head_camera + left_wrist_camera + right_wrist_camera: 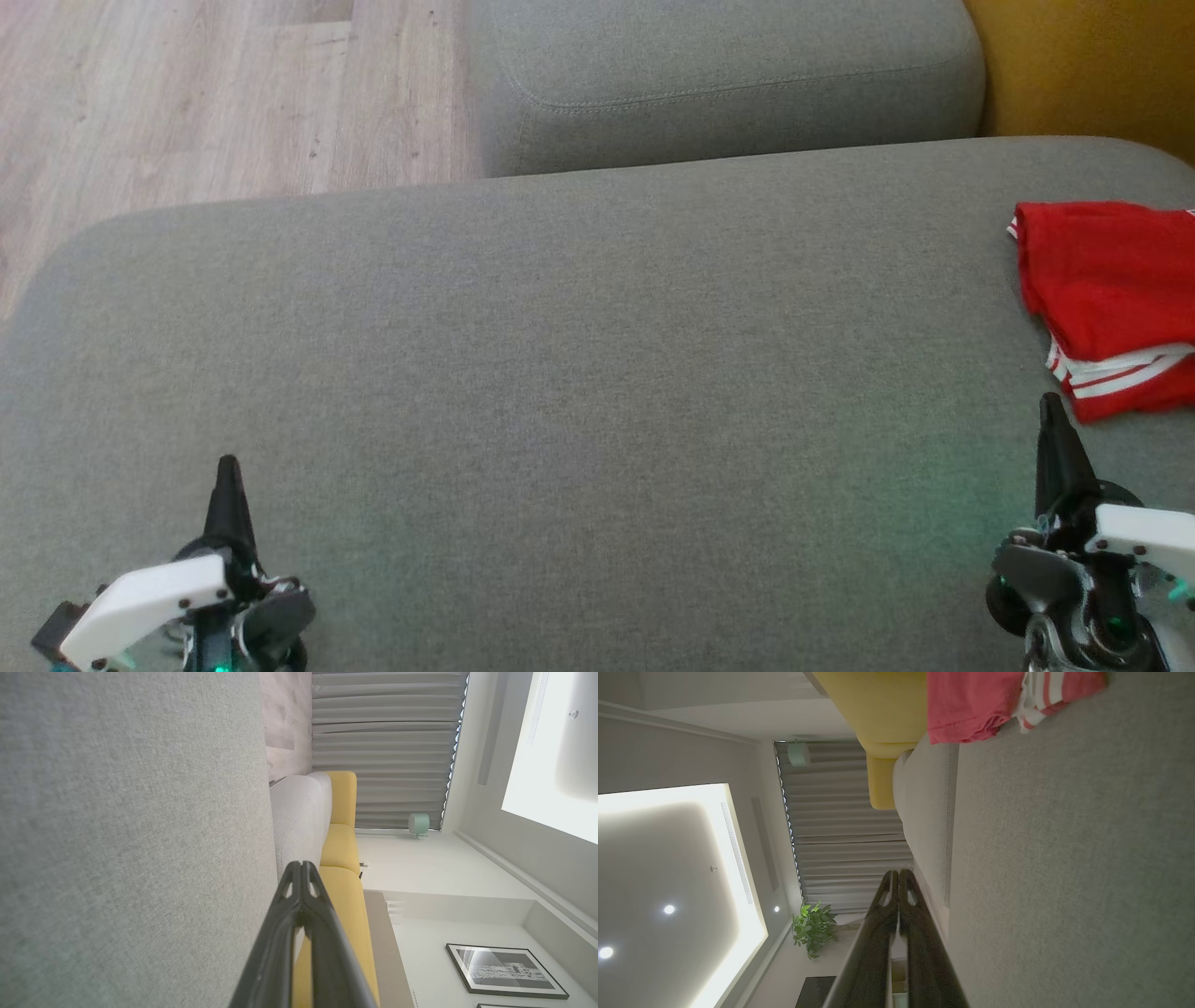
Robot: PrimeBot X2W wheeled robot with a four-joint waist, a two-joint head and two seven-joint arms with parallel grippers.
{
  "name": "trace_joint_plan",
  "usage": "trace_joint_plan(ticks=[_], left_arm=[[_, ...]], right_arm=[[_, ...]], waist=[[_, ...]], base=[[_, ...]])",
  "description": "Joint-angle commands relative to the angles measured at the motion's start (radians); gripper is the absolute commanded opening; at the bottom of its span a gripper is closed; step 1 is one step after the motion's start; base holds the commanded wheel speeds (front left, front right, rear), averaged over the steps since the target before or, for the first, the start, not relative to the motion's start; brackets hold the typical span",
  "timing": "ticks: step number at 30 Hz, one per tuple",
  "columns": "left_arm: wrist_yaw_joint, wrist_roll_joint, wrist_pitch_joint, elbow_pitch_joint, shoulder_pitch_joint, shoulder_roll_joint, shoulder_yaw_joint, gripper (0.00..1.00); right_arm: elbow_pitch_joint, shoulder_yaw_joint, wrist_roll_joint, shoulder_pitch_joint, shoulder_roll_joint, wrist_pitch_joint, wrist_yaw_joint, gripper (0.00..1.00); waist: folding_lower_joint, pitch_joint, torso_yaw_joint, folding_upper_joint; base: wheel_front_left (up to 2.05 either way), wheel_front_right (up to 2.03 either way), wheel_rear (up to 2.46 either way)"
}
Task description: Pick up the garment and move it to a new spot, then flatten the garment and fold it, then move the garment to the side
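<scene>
On the grey sofa [560, 373], a folded red garment [1106, 280] lies far right.

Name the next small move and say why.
Probably open the right gripper and ease it forward to the red garment. The garment lies just beyond that gripper's shut fingertips, on the right side of the gray cushion, while the left gripper, also shut, sits far off.

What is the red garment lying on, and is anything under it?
The folded red garment lies on the grey sofa cushion. White-striped layers show at its near edge; anything beneath the fabric is covered.
</scene>
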Motion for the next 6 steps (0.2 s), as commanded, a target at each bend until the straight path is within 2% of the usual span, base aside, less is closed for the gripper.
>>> trace_joint_plan(ticks=[1,6], left_arm=[[-0.007,0.008,0.006,-0.028,-0.05,0.009,0.036,0.0],[-0.007,0.009,0.007,-0.028,-0.05,0.007,0.037,0.0]], right_arm=[[-0.038,0.015,-0.003,-0.052,-0.009,0.009,-0.001,0.0],[-0.038,0.014,-0.004,-0.052,-0.008,0.01,-0.001,0.0]], waist=[[0.0,0.0,0.0,0.0],[0.0,0.0,0.0,0.0]], base=[[0.0,0.0,0.0],[0.0,0.0,0.0]])
